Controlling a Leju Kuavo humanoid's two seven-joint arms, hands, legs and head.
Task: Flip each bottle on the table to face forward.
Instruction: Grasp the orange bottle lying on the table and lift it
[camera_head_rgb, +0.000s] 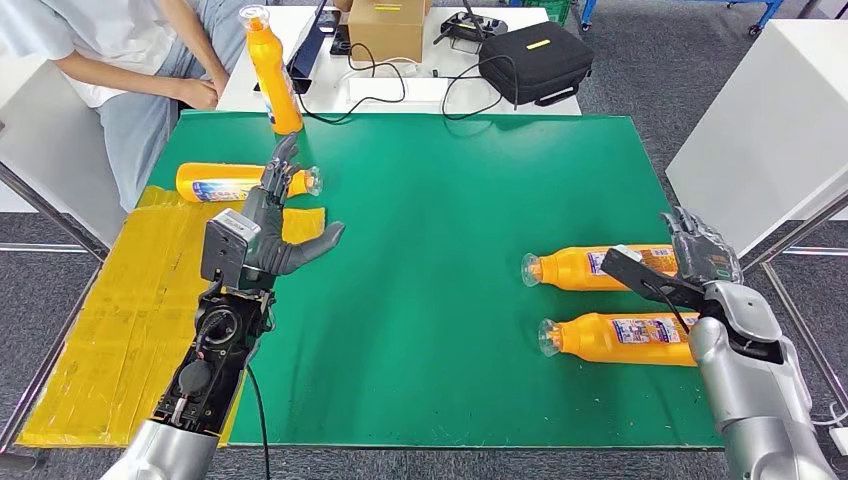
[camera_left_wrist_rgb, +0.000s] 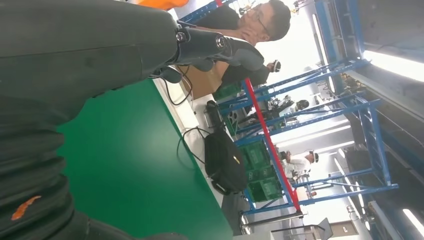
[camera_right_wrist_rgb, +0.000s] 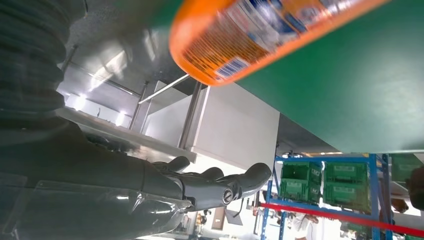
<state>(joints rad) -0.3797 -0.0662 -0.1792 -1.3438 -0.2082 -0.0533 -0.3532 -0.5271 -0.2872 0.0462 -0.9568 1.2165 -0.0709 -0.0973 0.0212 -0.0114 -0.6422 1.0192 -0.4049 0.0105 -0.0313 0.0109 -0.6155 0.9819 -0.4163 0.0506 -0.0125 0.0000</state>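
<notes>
Four glossy orange plastic bottles are seen on the smooth green table (camera_head_rgb: 430, 200). One upright bottle (camera_head_rgb: 273, 70) stands at the far left corner; a lying bottle (camera_head_rgb: 225, 182) rests near the left edge, just beyond the left hand (camera_head_rgb: 275, 225), whose fingers are spread and empty. Two labelled bottles (camera_head_rgb: 600, 267) (camera_head_rgb: 625, 338) lie side by side near the right edge, beside the right hand (camera_head_rgb: 703, 255), which is held open with nothing gripped.
</notes>
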